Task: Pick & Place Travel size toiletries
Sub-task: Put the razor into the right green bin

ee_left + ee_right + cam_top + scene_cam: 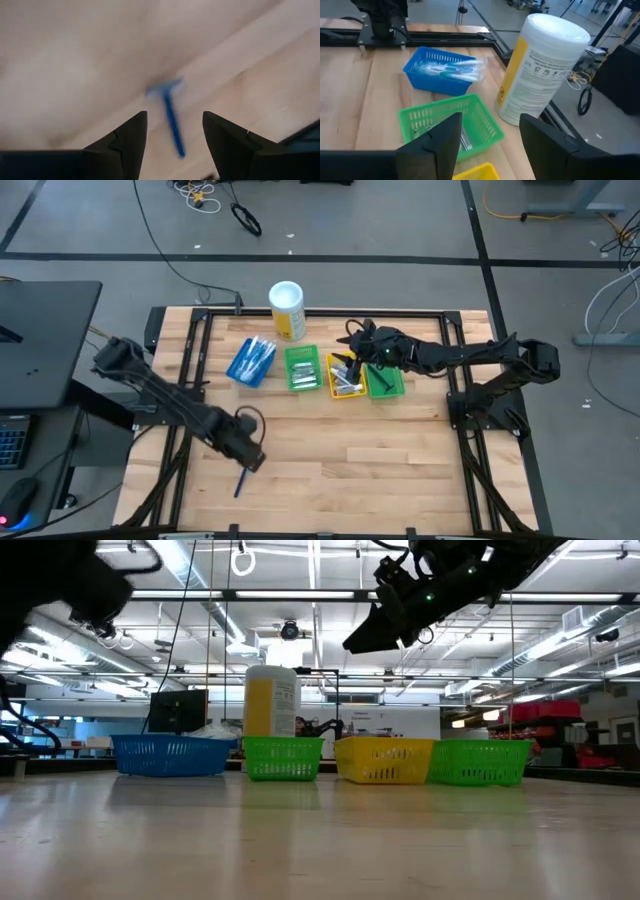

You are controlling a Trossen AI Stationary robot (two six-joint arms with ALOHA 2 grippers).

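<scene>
Blue bin (pixel 440 72) holds toothbrushes (pixel 451 69); green bin (pixel 449 125) holds silver tubes. Blue razor (pixel 170 112) lies on worktop (pixel 360 450) between left tool's (pixel 174 135) spread fingers. Right tool (pixel 487 137) spread, over bins.

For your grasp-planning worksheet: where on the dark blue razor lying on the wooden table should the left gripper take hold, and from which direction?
Grip the dark blue razor mid-handle, from straight above: it lies flat, its slim handle running between the left gripper's open fingers, head beyond them.

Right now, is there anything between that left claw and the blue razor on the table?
Nothing: the left wrist view shows bare wood between the open left tool and the blue razor.
</scene>
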